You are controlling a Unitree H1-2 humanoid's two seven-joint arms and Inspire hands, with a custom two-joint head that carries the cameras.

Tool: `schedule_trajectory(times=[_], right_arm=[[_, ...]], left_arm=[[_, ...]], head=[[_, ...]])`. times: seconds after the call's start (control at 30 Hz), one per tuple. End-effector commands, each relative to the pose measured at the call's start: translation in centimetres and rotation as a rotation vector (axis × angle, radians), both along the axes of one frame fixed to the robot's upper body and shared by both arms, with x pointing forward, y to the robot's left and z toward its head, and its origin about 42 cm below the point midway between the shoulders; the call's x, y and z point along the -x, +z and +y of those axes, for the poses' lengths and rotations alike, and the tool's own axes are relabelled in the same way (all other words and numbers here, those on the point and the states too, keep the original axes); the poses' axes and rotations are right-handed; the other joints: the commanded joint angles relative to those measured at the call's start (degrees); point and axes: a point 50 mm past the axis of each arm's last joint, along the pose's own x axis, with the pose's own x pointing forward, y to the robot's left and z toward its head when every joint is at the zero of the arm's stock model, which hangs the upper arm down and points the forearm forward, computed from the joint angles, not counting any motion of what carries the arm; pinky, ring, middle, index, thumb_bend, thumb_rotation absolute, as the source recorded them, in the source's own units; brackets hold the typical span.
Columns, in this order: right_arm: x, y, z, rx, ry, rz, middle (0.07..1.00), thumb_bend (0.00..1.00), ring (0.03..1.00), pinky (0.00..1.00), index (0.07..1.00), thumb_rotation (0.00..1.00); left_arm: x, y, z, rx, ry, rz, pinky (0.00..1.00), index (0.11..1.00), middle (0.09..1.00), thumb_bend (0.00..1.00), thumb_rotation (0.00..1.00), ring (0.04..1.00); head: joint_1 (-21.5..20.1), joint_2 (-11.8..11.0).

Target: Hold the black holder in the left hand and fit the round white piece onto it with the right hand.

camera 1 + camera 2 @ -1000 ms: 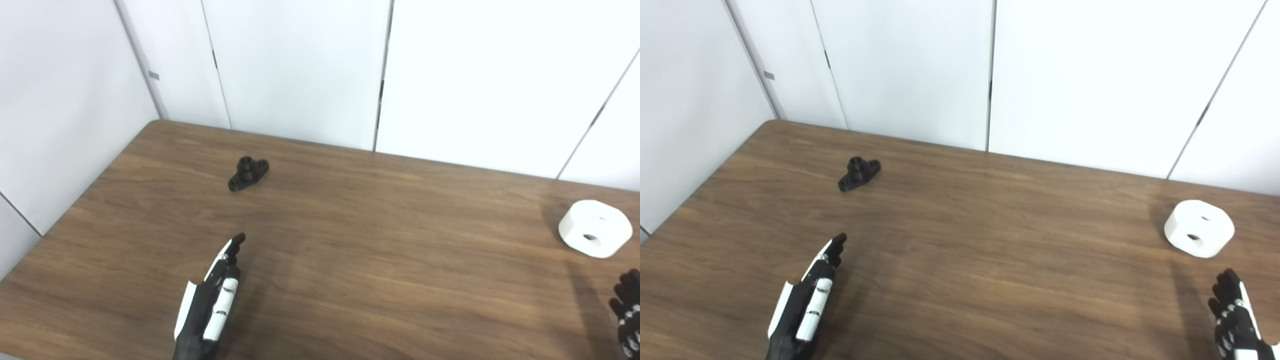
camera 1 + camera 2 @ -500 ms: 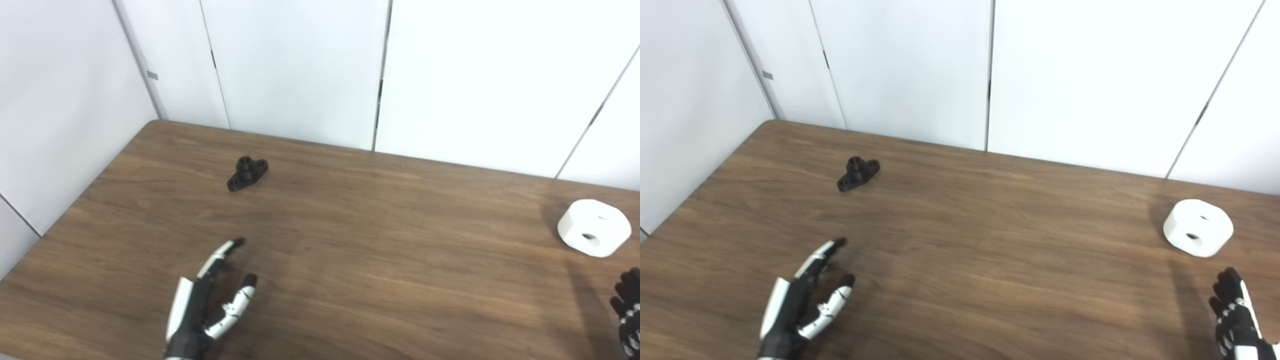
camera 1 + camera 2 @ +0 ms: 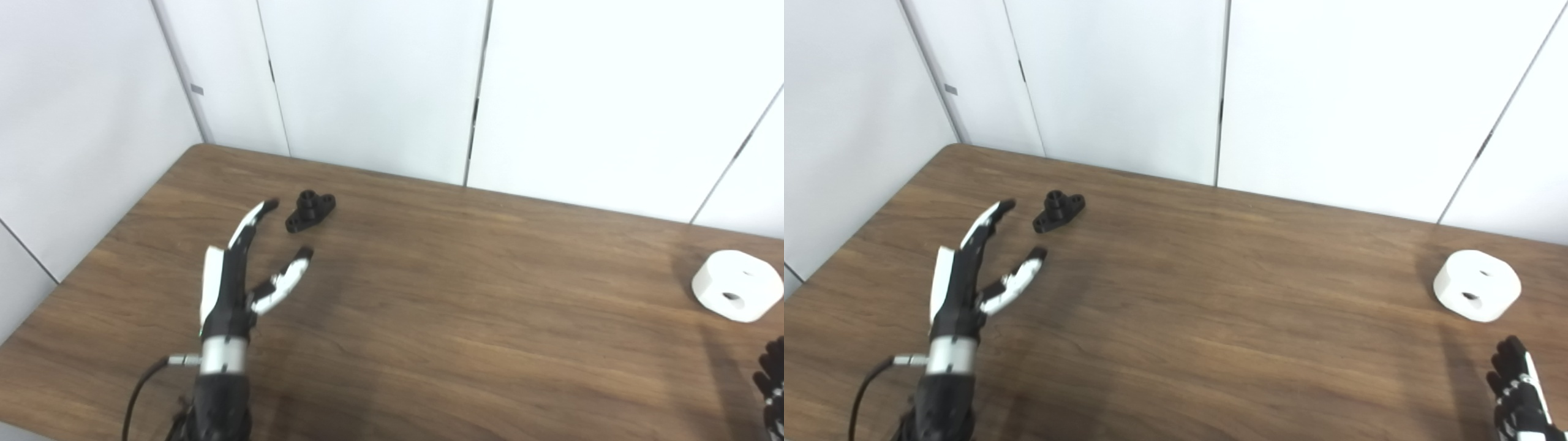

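The left hand (image 3: 968, 275), fingers spread and empty, could nudge the small black plastic holder (image 3: 1059, 211) at its one o'clock. The right hand (image 3: 1516, 392), at six o'clock of the round white piece (image 3: 1477, 293), looks unclenched, though it is partly cropped.

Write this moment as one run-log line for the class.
left robot hand: open, near black holder, not touching | right robot hand: open, waiting | round white piece: on table

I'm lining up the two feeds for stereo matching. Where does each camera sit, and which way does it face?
Left eye view: on the head, looking down at the table; left hand in full, right hand cut off at the edge.
Right eye view: beside it, same downward aim; more of the right hand shows.
Both share the black holder and round white piece.
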Motion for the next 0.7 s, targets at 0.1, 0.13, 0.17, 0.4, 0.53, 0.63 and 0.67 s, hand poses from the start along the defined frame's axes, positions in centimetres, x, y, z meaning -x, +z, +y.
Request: schedule_trajectory(times=[0.1, 0.13, 0.17, 0.4, 0.53, 0.63, 0.67], right_arm=[[2.0, -3.4, 0.8, -0.056, -0.037, 0.124, 1.000, 0.59, 1.000, 1.00, 1.000, 1.00], [2.1, -3.3, 0.8, -0.055, -0.037, 0.125, 1.000, 0.59, 1.000, 1.00, 1.000, 1.00], [2.1, -3.3, 0.9, -0.054, -0.037, 0.126, 1.000, 0.59, 1.000, 1.00, 1.000, 1.00], [2.1, -3.3, 0.8, -0.051, -0.038, 0.127, 1.000, 0.58, 1.000, 1.00, 1.000, 1.00], [2.2, -3.3, 0.7, -0.050, -0.038, 0.132, 1.000, 0.58, 1.000, 1.00, 1.000, 1.00], [2.3, -3.3, 0.7, -0.048, -0.036, 0.129, 1.000, 0.58, 1.000, 1.00, 1.000, 1.00], [2.2, -3.3, 0.7, -0.047, -0.035, 0.127, 1.000, 0.58, 1.000, 1.00, 1.000, 1.00]], left_arm=[[-1.9, 1.7, 1.7, -0.102, 0.071, 0.006, 0.95, 0.846, 0.921, 0.68, 0.33, 0.947], [-2.3, 1.8, 1.9, -0.115, 0.085, 0.019, 0.94, 0.844, 0.922, 0.68, 0.33, 0.944], [-2.5, 1.9, 2.0, -0.124, 0.094, 0.028, 0.93, 0.839, 0.921, 0.68, 0.33, 0.937], [-5.3, 1.4, 3.1, -0.285, 0.190, 0.084, 0.87, 0.799, 0.890, 0.70, 0.30, 0.925], [-7.0, 1.0, 4.0, -0.352, 0.227, 0.114, 0.83, 0.782, 0.878, 0.74, 0.30, 0.909], [-7.9, 0.9, 4.7, -0.375, 0.235, 0.137, 0.86, 0.778, 0.879, 0.77, 0.31, 0.915], [-8.1, 0.9, 4.9, -0.383, 0.235, 0.147, 0.88, 0.778, 0.880, 0.77, 0.31, 0.918]], head=[[-0.10, 0.16], [-0.10, 0.16], [-0.10, 0.16], [-0.04, 0.21], [-0.22, 0.34], [-0.22, 0.38], [-0.22, 0.44]])
